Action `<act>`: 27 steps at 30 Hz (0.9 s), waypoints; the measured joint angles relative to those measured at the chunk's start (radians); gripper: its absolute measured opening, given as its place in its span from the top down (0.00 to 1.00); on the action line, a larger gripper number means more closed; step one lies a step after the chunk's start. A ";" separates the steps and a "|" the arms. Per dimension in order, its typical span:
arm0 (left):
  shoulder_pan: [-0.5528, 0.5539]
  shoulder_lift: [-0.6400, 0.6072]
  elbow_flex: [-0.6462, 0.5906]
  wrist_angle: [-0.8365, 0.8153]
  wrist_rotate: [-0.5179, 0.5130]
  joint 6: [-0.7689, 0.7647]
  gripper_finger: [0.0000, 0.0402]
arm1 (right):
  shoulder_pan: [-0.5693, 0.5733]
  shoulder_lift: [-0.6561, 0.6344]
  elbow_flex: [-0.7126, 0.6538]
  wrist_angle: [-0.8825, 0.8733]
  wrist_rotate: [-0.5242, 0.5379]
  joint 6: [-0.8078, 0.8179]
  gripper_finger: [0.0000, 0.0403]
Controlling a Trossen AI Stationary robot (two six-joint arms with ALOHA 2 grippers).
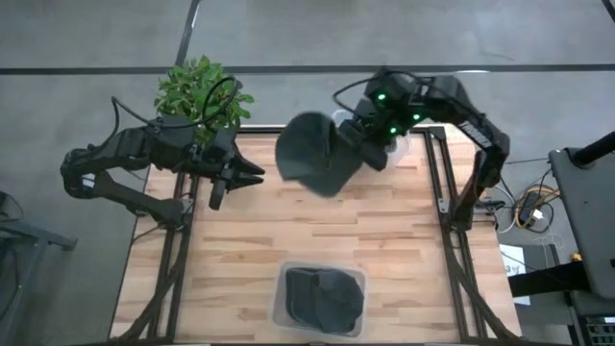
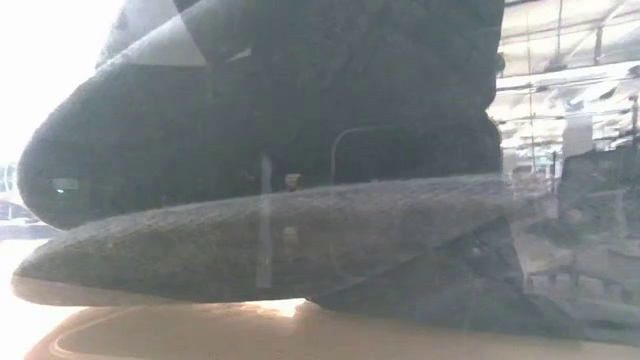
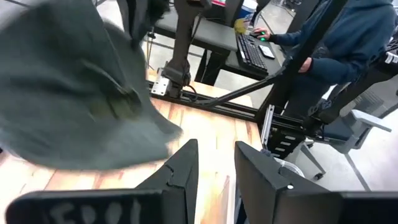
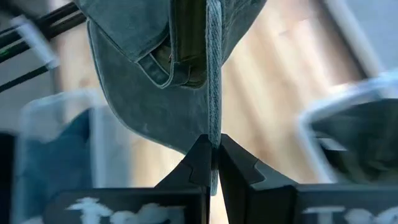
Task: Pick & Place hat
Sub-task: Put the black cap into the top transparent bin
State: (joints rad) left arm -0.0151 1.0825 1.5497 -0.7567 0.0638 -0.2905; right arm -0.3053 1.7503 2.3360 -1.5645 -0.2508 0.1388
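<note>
Wooden bench (image 1: 384, 250) planks lie beneath the right gripper (image 4: 212, 163), whose fingers are pinched tight on the edge of a dark hat (image 1: 312, 154) hanging above the far middle. The hat looks soft, light and floppy; its edge seems the best hold. Near the far left edge, the left gripper (image 1: 235, 173) waits with fingers apart.

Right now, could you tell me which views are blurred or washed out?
Left wrist view: the hat is smeared by blur. Low view: bright glare at the left, and the container fills the picture. Right wrist view: the background is soft, while the right tool looks sharp.
</note>
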 joint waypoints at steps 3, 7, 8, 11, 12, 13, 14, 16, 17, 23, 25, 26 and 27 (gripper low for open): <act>0.000 0.005 0.000 0.000 -0.021 -0.032 0.76 | -0.014 -0.038 0.000 0.014 0.090 0.024 0.97; -0.001 0.028 -0.007 -0.001 -0.036 -0.138 0.76 | -0.013 -0.080 0.000 0.071 0.208 0.082 0.97; 0.000 0.037 -0.012 -0.001 -0.052 -0.162 0.76 | -0.007 -0.087 0.000 0.089 0.234 0.094 0.97; 0.000 0.061 -0.031 -0.004 -0.154 -0.261 0.76 | 0.000 -0.103 0.000 0.153 0.254 0.115 0.97; 0.000 0.065 -0.039 -0.004 -0.175 -0.277 0.76 | 0.000 -0.108 0.000 0.175 0.254 0.136 0.97; 0.000 0.069 -0.047 0.001 -0.198 -0.284 0.76 | 0.003 -0.112 0.000 0.196 0.253 0.156 0.97; 0.000 0.073 -0.057 0.021 -0.223 -0.286 0.76 | 0.007 -0.115 0.000 0.217 0.254 0.174 0.97; 0.000 0.078 -0.078 0.091 -0.275 -0.287 0.76 | 0.012 -0.118 0.000 0.258 0.254 0.198 0.97; 0.000 0.079 -0.089 0.135 -0.294 -0.291 0.76 | 0.018 -0.118 0.000 0.274 0.255 0.200 0.97; 0.000 0.077 -0.120 0.293 -0.431 -0.300 0.76 | 0.037 -0.110 0.000 0.307 0.260 0.237 0.97; 0.001 0.074 -0.120 0.307 -0.447 -0.277 0.76 | 0.041 -0.107 0.000 0.308 0.282 0.251 0.97; 0.001 0.074 -0.119 0.314 -0.448 -0.267 0.76 | 0.040 -0.107 0.000 0.308 0.283 0.251 0.97; 0.001 0.074 -0.119 0.324 -0.448 -0.257 0.76 | 0.040 -0.107 0.000 0.308 0.283 0.254 0.97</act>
State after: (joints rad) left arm -0.0143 1.1561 1.4312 -0.4326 -0.3838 -0.5474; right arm -0.2649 1.6437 2.3356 -1.2568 0.0321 0.3931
